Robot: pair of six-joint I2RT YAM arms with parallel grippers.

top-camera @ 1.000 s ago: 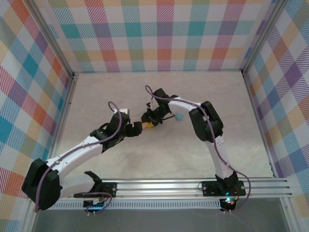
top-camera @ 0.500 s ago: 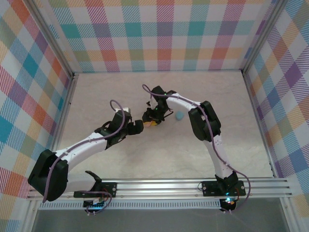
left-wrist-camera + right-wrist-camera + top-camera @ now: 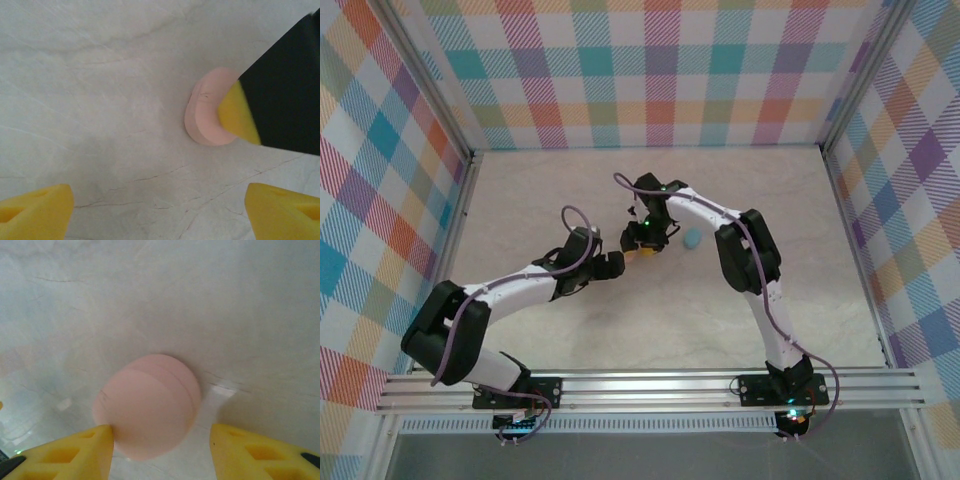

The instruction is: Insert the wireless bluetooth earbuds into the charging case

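Note:
A closed pale pink oval charging case point(image 3: 147, 405) lies on the marble table. My right gripper point(image 3: 162, 440) is open and straddles it; its left finger point(image 3: 75, 450) touches the case and its right finger stands apart. In the left wrist view the pink case point(image 3: 207, 117) sits ahead, with the right gripper's yellow fingertip point(image 3: 239, 116) against it. My left gripper point(image 3: 160, 205) is open and empty, a little short of the case. From above, the left gripper point(image 3: 611, 265) and right gripper point(image 3: 642, 243) nearly meet. The earbuds are out of view.
A light blue oval case point(image 3: 692, 240) lies just right of the right gripper. Plaid walls with metal posts point(image 3: 470, 160) fence the table on three sides. The rail with both arm bases point(image 3: 650, 385) runs along the near edge.
The left arm has swung rightward and stretched its gripper closer to the pink case. The right gripper has edged slightly right and stays over the case.

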